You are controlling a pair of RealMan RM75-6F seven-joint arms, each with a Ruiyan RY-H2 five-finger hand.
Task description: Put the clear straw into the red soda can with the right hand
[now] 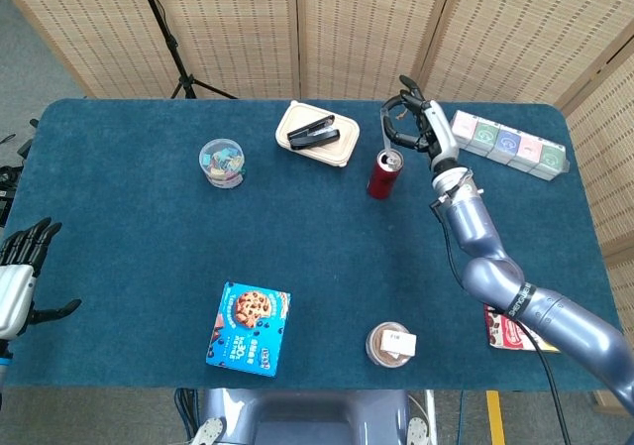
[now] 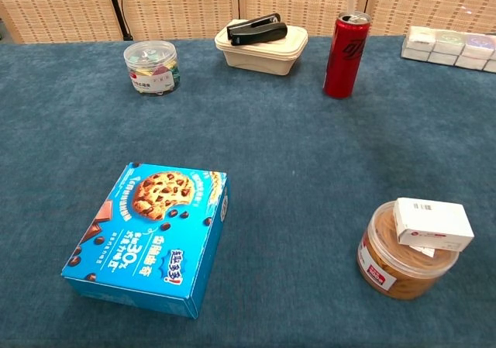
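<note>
The red soda can (image 1: pixel 382 173) stands upright with its top open at the back middle of the table, and the chest view shows the red soda can (image 2: pixel 346 54) too. My right hand (image 1: pixel 414 128) hovers just behind and above the can, fingers curled toward the thumb over the can's mouth. They pinch the thin clear straw, which runs down into the can's mouth. The chest view does not show this hand. My left hand (image 1: pixel 20 267) hangs off the table's left edge, fingers spread, holding nothing.
A beige lidded box (image 1: pixel 317 134) with a black stapler on it sits left of the can. A row of small pastel boxes (image 1: pixel 509 142) lies to its right. Nearer me are a clip jar (image 1: pixel 221 162), a blue cookie box (image 1: pixel 249 328) and a round tub (image 1: pixel 389 345).
</note>
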